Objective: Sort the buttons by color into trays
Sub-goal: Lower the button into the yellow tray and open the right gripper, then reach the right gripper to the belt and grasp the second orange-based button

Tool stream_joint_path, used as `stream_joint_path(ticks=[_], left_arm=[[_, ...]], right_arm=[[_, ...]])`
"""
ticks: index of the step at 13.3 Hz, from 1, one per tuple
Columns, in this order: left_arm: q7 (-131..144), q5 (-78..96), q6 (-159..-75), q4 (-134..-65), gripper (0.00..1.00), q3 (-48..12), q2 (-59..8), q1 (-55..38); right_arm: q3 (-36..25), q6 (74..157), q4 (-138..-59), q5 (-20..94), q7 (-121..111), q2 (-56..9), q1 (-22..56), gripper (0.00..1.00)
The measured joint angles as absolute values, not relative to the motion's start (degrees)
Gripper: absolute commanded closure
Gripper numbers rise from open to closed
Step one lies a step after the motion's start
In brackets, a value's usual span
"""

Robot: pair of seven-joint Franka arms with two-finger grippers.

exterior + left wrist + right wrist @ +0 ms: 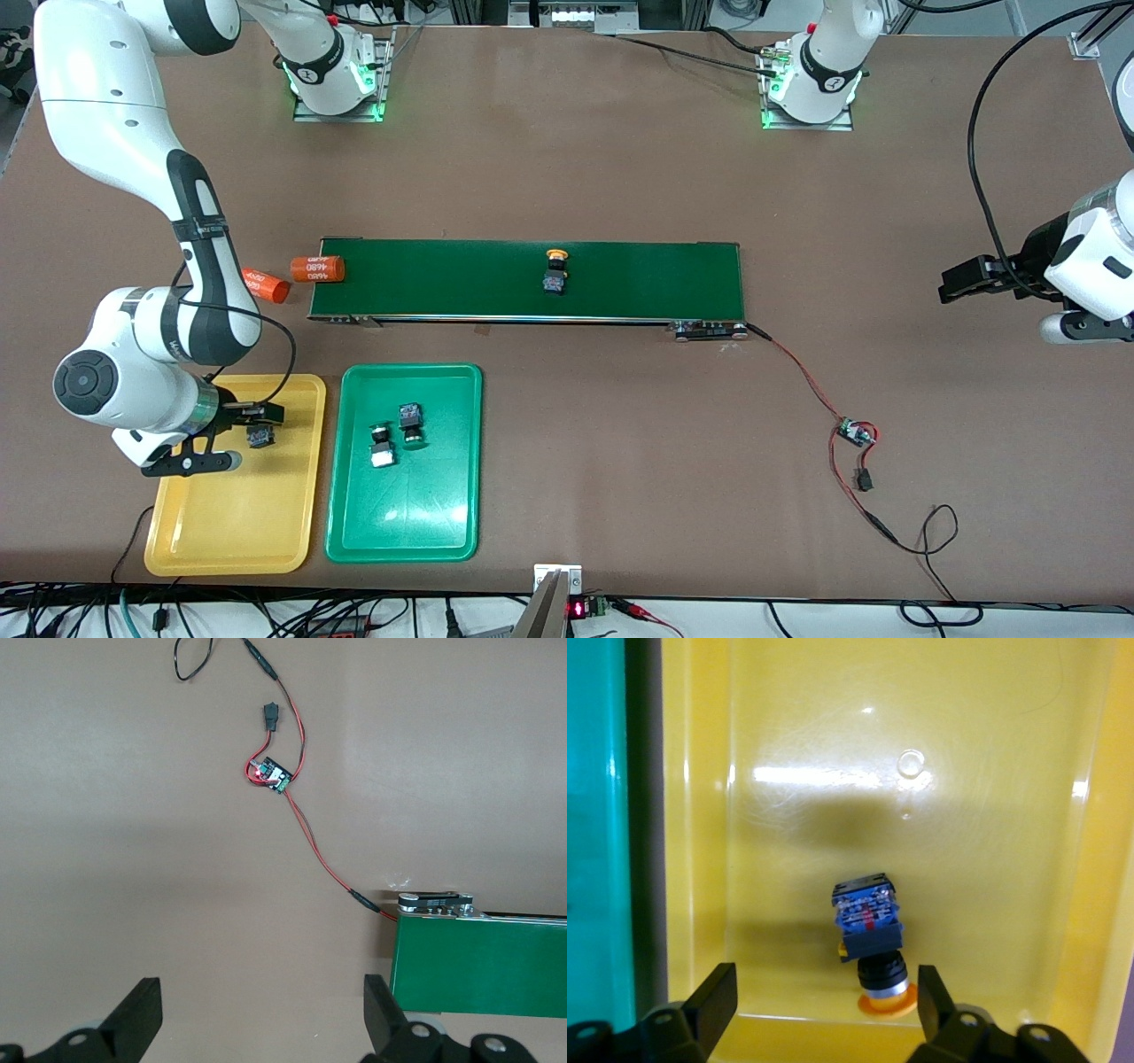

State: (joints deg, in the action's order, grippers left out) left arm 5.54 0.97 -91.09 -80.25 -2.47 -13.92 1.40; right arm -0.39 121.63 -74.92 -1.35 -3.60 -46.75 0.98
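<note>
A yellow-capped button (pixel 259 435) lies on its side in the yellow tray (pixel 239 523). My right gripper (pixel 246 437) hangs low over it, open; in the right wrist view the button (pixel 873 935) lies on the tray floor (pixel 966 815) between the spread fingers of the gripper (pixel 828 1001), held by neither. Two buttons (pixel 410 421) (pixel 382 446) lie in the green tray (pixel 407 523). Another yellow-capped button (pixel 555 271) lies on the dark-green belt (pixel 443 279). My left gripper (pixel 950 288) waits open and empty over bare table off the belt's end; the left wrist view shows it (pixel 261 1010) too.
Two orange cylinders (pixel 317 268) (pixel 266 284) lie at the belt's end toward the right arm. A red-black wire runs from the belt's other end to a small circuit board (pixel 855 432), also in the left wrist view (pixel 271 775). The green tray's edge (pixel 598 815) lies beside the yellow one.
</note>
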Motion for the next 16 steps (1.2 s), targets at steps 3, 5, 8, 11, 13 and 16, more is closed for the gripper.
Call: stream_joint_path(ticks=[3,5,8,11,13,16], left_arm=[[5.54,0.97,-91.09,-80.22,0.00,-2.47,-13.92,1.40],[5.54,0.97,-91.09,-80.21,0.00,-2.47,-13.92,1.40],[5.54,0.97,-91.09,-80.20,0.00,-2.47,-13.91,1.40],[5.54,0.97,-91.09,-80.19,0.00,-2.47,-13.91,1.40],[5.54,0.97,-91.09,-80.18,0.00,-2.47,-13.91,1.40],[5.54,0.97,-91.09,-80.18,0.00,-2.47,-13.91,1.40]], right_arm=[[0.28,119.40,-78.52,-1.35,-3.55,-41.37,1.27,0.00],[0.99,113.84,-80.86,-1.35,-3.55,-36.39,1.43,0.00],[2.92,109.05,-84.70,-0.60,-2.88,-30.42,1.71,0.00],[4.26,109.10,-91.84,3.09,0.60,-25.03,2.67,0.00],[4.46,110.48,-96.95,3.55,5.50,-21.49,4.29,0.00],[6.46,115.23,-106.07,3.69,13.12,-15.83,6.60,0.00]])
